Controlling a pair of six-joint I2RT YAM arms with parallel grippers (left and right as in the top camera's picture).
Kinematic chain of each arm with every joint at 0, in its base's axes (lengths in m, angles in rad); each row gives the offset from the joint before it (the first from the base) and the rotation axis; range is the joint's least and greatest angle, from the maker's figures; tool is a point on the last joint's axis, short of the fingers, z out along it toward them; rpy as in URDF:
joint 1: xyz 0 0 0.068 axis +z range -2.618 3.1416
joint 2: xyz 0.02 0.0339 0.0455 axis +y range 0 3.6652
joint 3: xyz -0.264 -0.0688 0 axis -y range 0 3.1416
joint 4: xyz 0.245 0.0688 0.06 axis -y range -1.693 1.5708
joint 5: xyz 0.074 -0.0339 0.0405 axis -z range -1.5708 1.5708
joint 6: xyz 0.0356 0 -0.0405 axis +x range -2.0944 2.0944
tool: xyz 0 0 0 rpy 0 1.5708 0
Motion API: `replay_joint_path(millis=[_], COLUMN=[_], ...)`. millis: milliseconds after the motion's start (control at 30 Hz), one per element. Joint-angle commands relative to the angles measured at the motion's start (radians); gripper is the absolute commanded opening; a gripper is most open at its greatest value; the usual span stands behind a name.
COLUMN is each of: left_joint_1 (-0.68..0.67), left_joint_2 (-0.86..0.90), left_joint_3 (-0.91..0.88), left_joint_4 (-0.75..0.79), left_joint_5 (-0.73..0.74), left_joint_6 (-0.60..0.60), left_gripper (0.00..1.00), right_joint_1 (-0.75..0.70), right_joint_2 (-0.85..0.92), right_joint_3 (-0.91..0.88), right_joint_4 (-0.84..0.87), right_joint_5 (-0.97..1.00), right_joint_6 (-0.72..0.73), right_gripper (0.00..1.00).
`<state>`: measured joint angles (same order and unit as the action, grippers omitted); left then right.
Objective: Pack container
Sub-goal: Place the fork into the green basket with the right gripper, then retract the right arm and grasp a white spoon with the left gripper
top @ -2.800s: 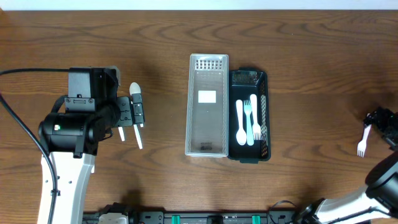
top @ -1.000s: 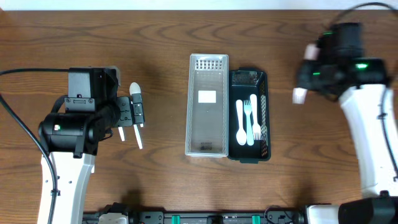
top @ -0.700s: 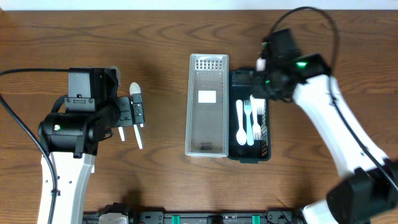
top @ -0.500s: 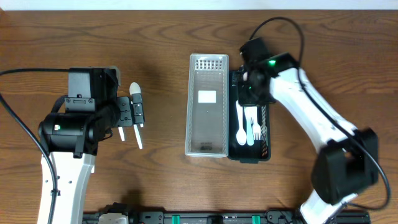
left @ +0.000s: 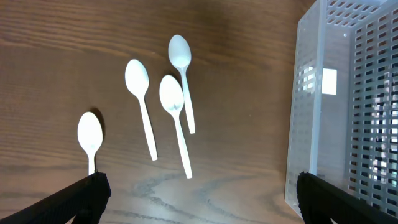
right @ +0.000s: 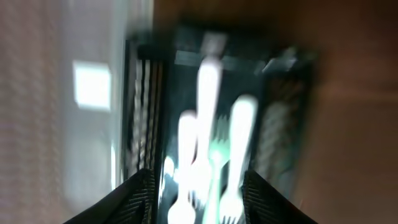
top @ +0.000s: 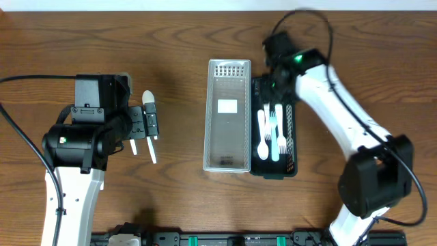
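A clear slotted container (top: 227, 116) stands mid-table, and it also shows in the left wrist view (left: 348, 106). A black basket (top: 290, 123) sits against its right side and holds three forks (top: 272, 130), white and pale teal. In the blurred right wrist view the forks (right: 208, 155) lie in the basket (right: 280, 124) below my right gripper (right: 199, 205), which is open and empty. From overhead my right gripper (top: 276, 80) hovers over the basket's far end. My left gripper (left: 199, 199) is open above several white spoons (left: 174, 118) on the table, left of the container.
Seen from overhead, the spoons (top: 148, 99) lie partly under the left arm (top: 89, 133). The right arm (top: 341, 116) stretches from the front right across to the basket. A white label (top: 227, 106) is on the clear container's floor.
My right arm swung in from the far right with a white fork to above the black basket. A third fork now lies in the basket. The left arm has not moved.
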<state>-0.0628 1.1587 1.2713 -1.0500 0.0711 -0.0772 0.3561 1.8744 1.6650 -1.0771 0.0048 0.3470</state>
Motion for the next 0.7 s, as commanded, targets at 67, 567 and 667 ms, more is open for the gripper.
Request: replay_joint_path(millis=[67,567,667], left_joint_1=[-0.003,0.061,0.13], left_joint_2=[0.005,0.267,0.304], left_joint_3=[0.019,0.016,-0.015], left_joint_4=[-0.011,0.016,0.055], left_joint_5=[-0.012,-0.013,-0.012], left_joint_6=[0.013,-0.014,-0.013], left_gripper=[0.98,0.98,0.98], right_joint_1=[-0.161,-0.528,-0.534], right_joint_2=[-0.129,-0.075,-0.075], right_joint_3=[0.115,-0.047,-0.112], right_joint_4=[-0.02,-0.073,-0.039], right_joint_5=[0.113,0.097,0.097], right_joint_6=[-0.022,-0.143,-0.153], right_gripper=[0.64,0.76,0.76])
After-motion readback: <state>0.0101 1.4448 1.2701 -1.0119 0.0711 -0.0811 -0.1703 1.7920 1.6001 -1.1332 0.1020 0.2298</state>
